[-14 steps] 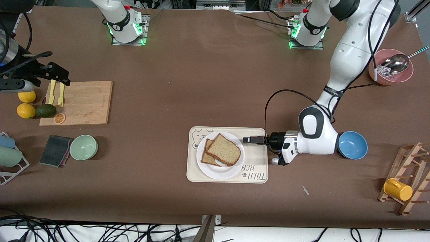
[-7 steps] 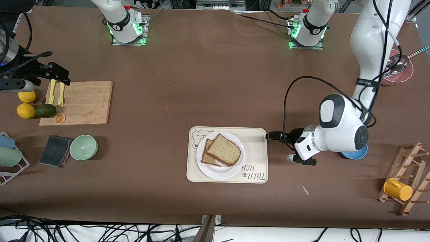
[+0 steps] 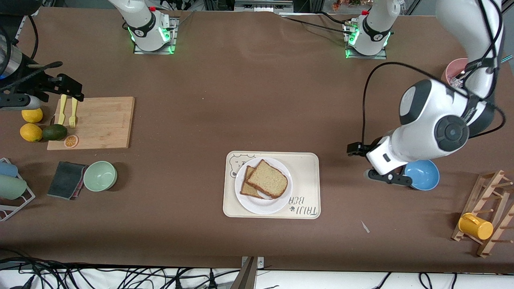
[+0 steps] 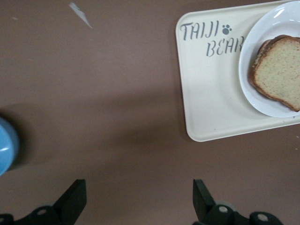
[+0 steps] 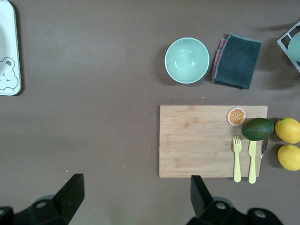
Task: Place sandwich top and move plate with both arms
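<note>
- While its fingers stand spread wide with nothing between them, the left gripper (image 4: 136, 204) hangs over bare brown table (image 3: 241, 100) between the cream tray (image 3: 307, 176) and the blue bowl (image 3: 422, 174), at the right of the front view's middle band.
- Its two black fingertips (image 4: 75, 199) show at the bottom edge of the left wrist view, well apart from each other.
- In that view the tray's corner with the "TAIJI BEAR" lettering fills the upper right, and the blue bowl peeks in at the left edge.
- On the tray sits the white plate (image 3: 263, 204), just below the front view's centre.
- The sandwich top (image 3: 268, 178) lies on the plate, resting tilted over a second slice (image 3: 248, 188) whose edge juts out beneath it.
- The right gripper (image 5: 133, 201) waits at the upper left of the front view, over the table beside the wooden cutting board (image 3: 102, 120), its fingers likewise spread and empty.
- On the board lie a yellow fork (image 5: 237, 157) and yellow knife (image 5: 252, 161) with an orange slice (image 5: 236, 116); an avocado (image 3: 54, 132) and two lemons (image 3: 31, 132) sit at its edge.
- Lower in the front view than the board are a pale green bowl (image 3: 100, 176) and a dark sponge cloth (image 3: 66, 180).
- At the lower right of the front view a yellow cup (image 3: 476, 226) hangs on a wooden rack (image 3: 496, 200).
</note>
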Motion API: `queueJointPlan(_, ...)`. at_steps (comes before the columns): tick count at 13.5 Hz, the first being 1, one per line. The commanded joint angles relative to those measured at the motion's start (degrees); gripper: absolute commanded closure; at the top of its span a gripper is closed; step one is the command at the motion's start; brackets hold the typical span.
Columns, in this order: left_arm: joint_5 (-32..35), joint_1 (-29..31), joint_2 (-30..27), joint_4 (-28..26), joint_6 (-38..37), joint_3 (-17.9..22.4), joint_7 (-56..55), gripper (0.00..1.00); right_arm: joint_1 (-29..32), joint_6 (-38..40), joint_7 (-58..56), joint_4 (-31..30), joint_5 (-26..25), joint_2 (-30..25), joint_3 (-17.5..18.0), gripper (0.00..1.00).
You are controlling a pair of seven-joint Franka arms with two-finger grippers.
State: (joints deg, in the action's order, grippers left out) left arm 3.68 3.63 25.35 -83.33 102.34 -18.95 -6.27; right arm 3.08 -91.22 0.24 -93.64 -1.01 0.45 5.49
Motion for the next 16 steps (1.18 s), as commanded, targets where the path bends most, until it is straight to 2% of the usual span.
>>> queueJointPlan(1,2.47,2.86,-9.85,-2.0,-2.85,0.31,-0.76,0.0,0.08,1.66,0.82,1.27,-0.57,0.25,0.22,0.0)
queueJointPlan(5,0.89,1.65,-20.41,-2.8,-7.33,5.48,-0.85,0.0,0.0,1.66,1.87,1.27,-0.57,0.17,0.4,0.0)
queueJointPlan(8,-4.03,-5.72,-24.9,-7.44,-7.34,15.66,-0.24,0.0,0.08,1.66,1.79,1.27,-0.57,0.25,0.4,0.0)
queueJointPlan(9,-4.03,-6.79,-25.09,-7.81,-7.25,16.74,-0.06,0.0,0.0,1.66,1.78,1.36,-0.49,0.25,0.31,0.0)
queueJointPlan(16,-3.68,-6.97,-25.26,-9.04,-7.33,17.28,-0.41,0.0,0.08,1.66,1.78,1.45,-0.57,0.25,0.31,0.0)
